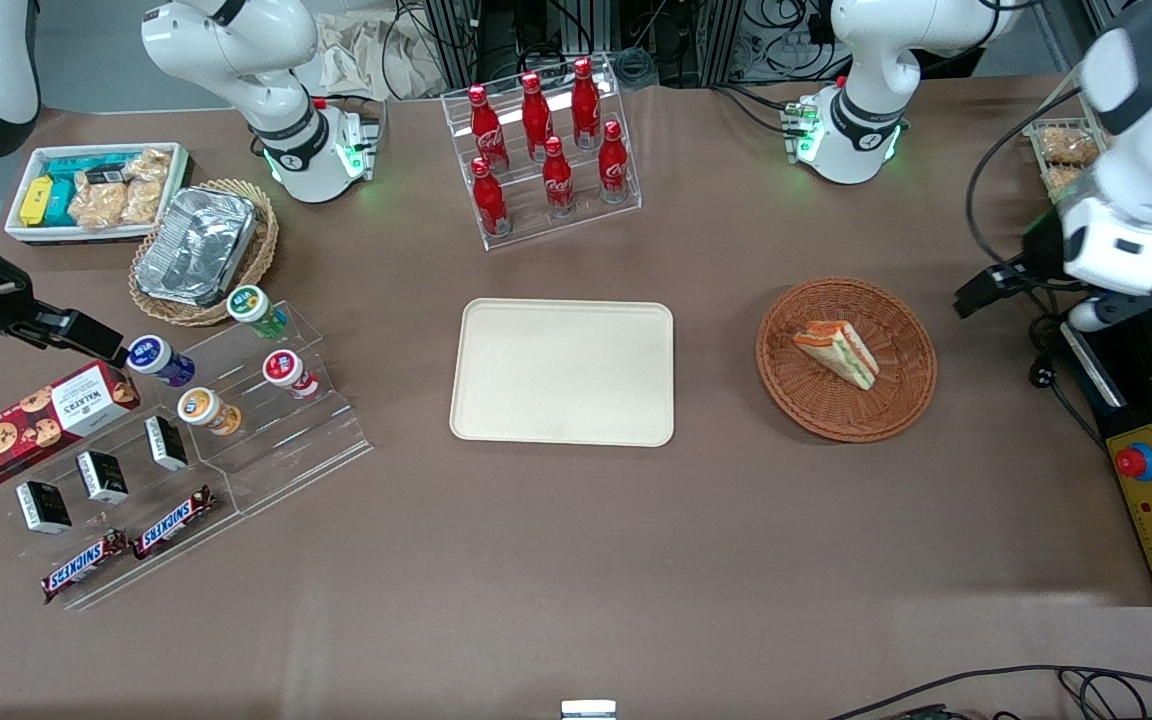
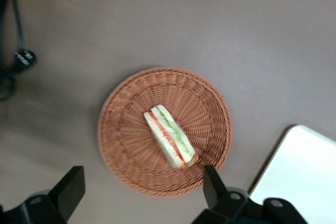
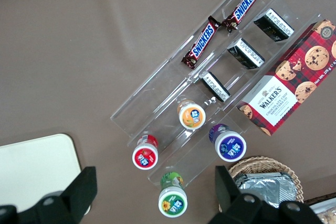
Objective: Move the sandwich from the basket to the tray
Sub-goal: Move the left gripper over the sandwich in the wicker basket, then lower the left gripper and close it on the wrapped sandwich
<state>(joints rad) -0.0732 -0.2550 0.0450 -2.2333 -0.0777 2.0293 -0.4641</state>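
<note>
Two dark fingers (image 2: 68, 190) of the left arm's gripper (image 2: 140, 192) fill the nearest part of the left wrist view, spread wide apart and holding nothing. They hang above the table, well clear of the round reddish-brown basket (image 2: 126, 124) seen below them. In the front view the gripper itself is visible beside the arm's white body at the working arm's end of the table.

Inside the basket (image 1: 896, 400) lies the sandwich (image 1: 838, 352), a small triangular wedge resting on its side near the middle of the woven floor. Its pale bread slices sandwich orange-red and green filling stripes that run along its length. In the front view its long axis lies diagonally: the broad orange end points toward the tray and away from the front camera, while the narrower end points nearer to that camera and toward the working arm's end of the table.

Beside the basket, apart from it, sits the cream tray (image 1: 496, 400), flat on the brown table (image 1: 576, 560).
</note>
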